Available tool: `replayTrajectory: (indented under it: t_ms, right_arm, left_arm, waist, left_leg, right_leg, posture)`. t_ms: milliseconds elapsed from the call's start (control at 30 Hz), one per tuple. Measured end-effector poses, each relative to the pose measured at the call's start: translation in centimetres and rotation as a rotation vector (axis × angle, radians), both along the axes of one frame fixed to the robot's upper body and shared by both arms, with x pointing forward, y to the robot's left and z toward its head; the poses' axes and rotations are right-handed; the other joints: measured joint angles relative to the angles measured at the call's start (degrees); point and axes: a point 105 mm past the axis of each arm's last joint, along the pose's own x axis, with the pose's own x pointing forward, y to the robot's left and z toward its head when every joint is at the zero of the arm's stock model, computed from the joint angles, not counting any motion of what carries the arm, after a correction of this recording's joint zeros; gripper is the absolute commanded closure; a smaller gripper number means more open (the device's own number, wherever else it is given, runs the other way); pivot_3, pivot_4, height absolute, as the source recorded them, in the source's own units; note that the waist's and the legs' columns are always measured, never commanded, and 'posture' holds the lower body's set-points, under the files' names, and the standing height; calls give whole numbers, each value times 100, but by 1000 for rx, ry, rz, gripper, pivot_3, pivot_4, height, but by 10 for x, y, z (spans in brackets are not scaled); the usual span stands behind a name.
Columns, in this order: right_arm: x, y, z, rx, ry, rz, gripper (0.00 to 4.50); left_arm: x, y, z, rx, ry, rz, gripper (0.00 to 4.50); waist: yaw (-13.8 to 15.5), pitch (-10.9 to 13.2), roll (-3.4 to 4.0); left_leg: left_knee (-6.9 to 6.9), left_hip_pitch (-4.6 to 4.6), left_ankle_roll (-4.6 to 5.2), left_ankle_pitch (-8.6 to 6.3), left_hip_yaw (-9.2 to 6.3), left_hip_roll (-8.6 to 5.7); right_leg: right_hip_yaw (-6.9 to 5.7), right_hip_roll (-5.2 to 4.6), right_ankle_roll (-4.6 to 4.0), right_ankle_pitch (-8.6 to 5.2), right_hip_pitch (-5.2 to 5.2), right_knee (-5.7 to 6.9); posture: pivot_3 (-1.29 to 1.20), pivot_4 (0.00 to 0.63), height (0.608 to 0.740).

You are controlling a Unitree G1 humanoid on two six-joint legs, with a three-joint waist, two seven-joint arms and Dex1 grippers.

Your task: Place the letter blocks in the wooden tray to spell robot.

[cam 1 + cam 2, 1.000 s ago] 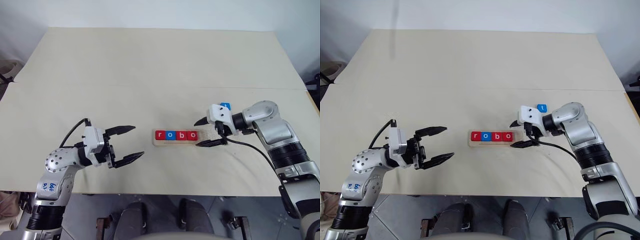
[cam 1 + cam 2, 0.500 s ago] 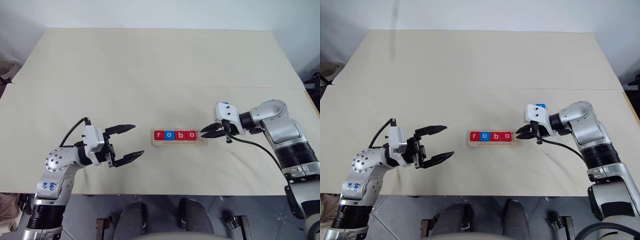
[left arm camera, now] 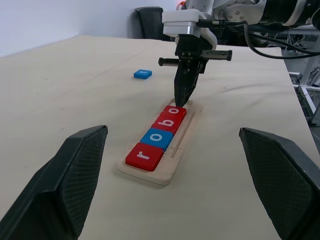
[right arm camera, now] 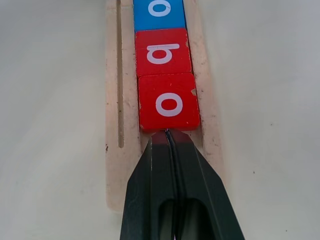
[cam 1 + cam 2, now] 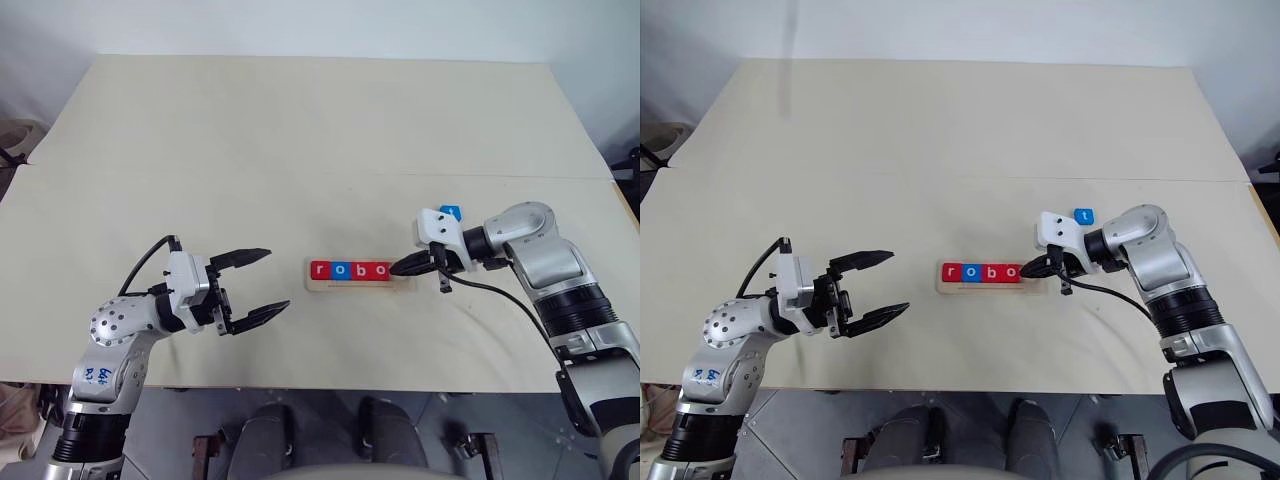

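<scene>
While four letter blocks [image 5: 350, 270] reading r, o, b, o sit in the wooden tray [image 5: 404, 284] mid-desk [image 5: 300, 130], we see the right end effector [image 4: 170, 137] pinched closed, its tip at the last red o. We note the blue t block [image 5: 1084, 216] loose beyond the tray's right end. Left end effector [image 5: 262, 283] hangs spread wide, well apart.

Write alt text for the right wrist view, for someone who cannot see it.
A shut black pincer points its tip at the edge of a red "o" block in a pale wooden tray. Beyond it in the same row sit a red "b" block and a blue "o" block.
</scene>
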Motion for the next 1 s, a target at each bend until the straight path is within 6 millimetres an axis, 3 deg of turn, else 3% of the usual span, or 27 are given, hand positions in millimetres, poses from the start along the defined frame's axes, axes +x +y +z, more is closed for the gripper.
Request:
replayTrajectory:
  t_ms: [200, 333, 567, 800, 867, 1000]
  right_arm:
    - [-2, 0, 0, 14, 0, -15, 4485]
    - [-3, -15, 2, 53, -24, -93, 4485]
    - [-24, -74, 2, 176, -115, -391, 2275]
    - [-45, -109, -18, 376, -250, -717, 42]
    - [-50, -119, -22, 414, -275, -806, 14]
    - [-50, -118, -22, 442, -303, -842, 14]
  left_arm:
    - [1, -1, 1, -2, -4, -4, 0]
    - [2, -3, 2, -4, -6, -10, 0]
    - [5, -3, -3, -7, 23, -26, 0]
    - [7, -5, -4, -28, 30, -28, 0]
    - [10, -4, -5, -29, 34, -29, 0]
    - [13, -6, 1, -26, 13, -44, 0]
  waist:
    - [8, 0, 0]
    - [25, 0, 0]
    - [40, 0, -1]
    - [26, -1, 0]
    - [25, -1, 0]
    - [7, -1, 1]
  left_leg:
    - [0, 0, 0, 0, -1, 0]
    - [0, -1, 0, 0, -1, -1]
    - [-3, -1, 0, -1, -2, -1]
    - [-8, 6, 0, -1, 4, -2]
    - [-8, 6, 0, -1, 4, -2]
    - [-11, 10, 0, -2, 4, -1]
  right_leg:
    - [0, 0, 0, 0, 1, 0]
    - [-1, -1, 0, 0, 1, -2]
    - [-4, 0, 0, 0, 3, -3]
    - [5, 0, 0, 0, 5, -2]
    - [4, 0, 0, 0, 5, -2]
    - [7, 1, 0, 0, 4, -1]
  posture:
    - [0, 150, 740]
    - [0, 150, 740]
    - [0, 150, 740]
    - [0, 150, 740]
    - [0, 150, 740]
    - [0, 150, 740]
